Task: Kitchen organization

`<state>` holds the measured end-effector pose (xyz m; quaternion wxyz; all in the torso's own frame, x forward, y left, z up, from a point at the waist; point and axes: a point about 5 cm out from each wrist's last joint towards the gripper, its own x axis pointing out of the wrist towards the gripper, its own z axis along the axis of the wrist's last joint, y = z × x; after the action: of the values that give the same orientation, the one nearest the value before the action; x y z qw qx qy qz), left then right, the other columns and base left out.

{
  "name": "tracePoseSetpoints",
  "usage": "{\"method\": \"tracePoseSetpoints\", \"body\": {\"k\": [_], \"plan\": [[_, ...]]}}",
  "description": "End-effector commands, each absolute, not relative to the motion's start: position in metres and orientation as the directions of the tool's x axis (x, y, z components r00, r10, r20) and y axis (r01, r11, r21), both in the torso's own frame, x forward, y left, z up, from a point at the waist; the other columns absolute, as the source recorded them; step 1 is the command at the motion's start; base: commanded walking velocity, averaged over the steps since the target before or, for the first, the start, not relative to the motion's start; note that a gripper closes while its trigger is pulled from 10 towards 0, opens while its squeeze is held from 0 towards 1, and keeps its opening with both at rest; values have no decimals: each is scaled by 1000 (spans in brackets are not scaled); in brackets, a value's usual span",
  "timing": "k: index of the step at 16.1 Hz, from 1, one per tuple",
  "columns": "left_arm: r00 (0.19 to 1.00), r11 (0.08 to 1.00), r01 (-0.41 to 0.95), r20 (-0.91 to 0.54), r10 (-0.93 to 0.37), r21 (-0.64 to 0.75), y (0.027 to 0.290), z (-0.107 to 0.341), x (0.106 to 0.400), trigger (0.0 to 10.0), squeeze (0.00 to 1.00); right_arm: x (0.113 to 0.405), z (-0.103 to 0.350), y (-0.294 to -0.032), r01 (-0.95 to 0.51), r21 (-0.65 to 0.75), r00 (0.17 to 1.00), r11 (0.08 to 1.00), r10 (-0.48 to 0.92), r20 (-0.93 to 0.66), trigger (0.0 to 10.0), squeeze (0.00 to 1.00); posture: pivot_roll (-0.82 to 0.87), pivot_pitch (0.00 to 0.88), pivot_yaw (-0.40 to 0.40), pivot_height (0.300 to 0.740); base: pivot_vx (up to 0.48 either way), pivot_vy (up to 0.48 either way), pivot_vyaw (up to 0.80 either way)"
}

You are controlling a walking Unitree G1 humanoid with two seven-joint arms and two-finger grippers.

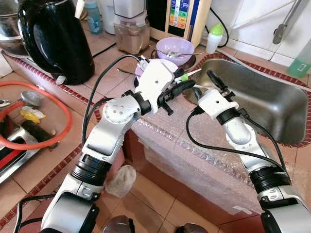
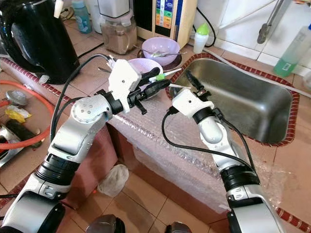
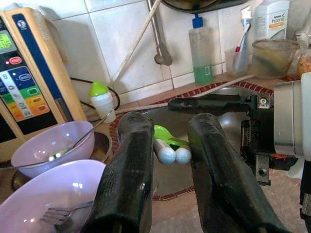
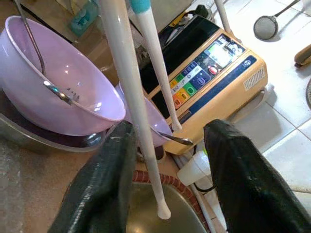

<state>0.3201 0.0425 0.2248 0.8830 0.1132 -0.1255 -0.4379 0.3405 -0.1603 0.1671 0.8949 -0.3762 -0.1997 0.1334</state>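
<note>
Holding a pair of white chopsticks (image 3: 170, 151) with green and teal tops, left gripper (image 2: 153, 80) sits mid-frame in the head views, just above the counter edge beside the sink (image 2: 243, 97). Its fingers (image 3: 129, 179) look clenched on them, though the contact spot is hidden, so the grip is likely, not certain. Chopstick tips poke right toward the sink rim. Right gripper (image 2: 193, 81) hovers centre-right, just beside the left one, over the sink's near corner; fingers (image 4: 99, 184) spread apart, released, with the chopsticks running between them, not touching. Two lilac bowls: nearer bowl (image 4: 53, 92) with a fork, behind the left gripper; farther bowl (image 1: 175, 47) upper centre with a spoon. Black kettle (image 1: 53, 41) upper left. Beige button-panel appliance (image 3: 26, 77) behind the bowls. Orange hose (image 1: 58, 128) lower left.
</note>
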Motion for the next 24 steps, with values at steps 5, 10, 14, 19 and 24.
{"method": "tracePoseSetpoints", "body": {"k": [5, 10, 14, 19, 24], "plan": [[578, 586, 744, 130, -806, 321, 40, 225, 320, 3490, 0, 342, 167, -167, -85, -700, 895, 709, 364, 259, 0, 0, -10, 0, 3, 740, 0, 0, 0], [571, 582, 751, 135, -809, 312, 37, 224, 318, 3490, 0, 341, 164, -165, -102, -688, 893, 718, 372, 255, 0, 0, -9, 0, 0, 740, 0, 0, 0], [577, 587, 747, 134, -806, 312, 38, 222, 318, 4471, 0, 341, 165, -165, -103, -680, 892, 726, 369, 259, 0, 0, -10, 0, 0, 740, 0, 0, 0], [584, 591, 738, 130, -801, 325, 37, 219, 318, 10000, 0, 341, 165, -167, -94, -681, 893, 726, 364, 265, 0, 0, -11, 0, 0, 740, 0, 0, 0], [633, 670, 688, 222, -742, 278, 46, 217, 313, 10000, 1000, 340, 163, -174, -62, -688, 906, 723, 330, 266, 0, 0, -15, 0, 4, 740, 0, 0, 0]]}}
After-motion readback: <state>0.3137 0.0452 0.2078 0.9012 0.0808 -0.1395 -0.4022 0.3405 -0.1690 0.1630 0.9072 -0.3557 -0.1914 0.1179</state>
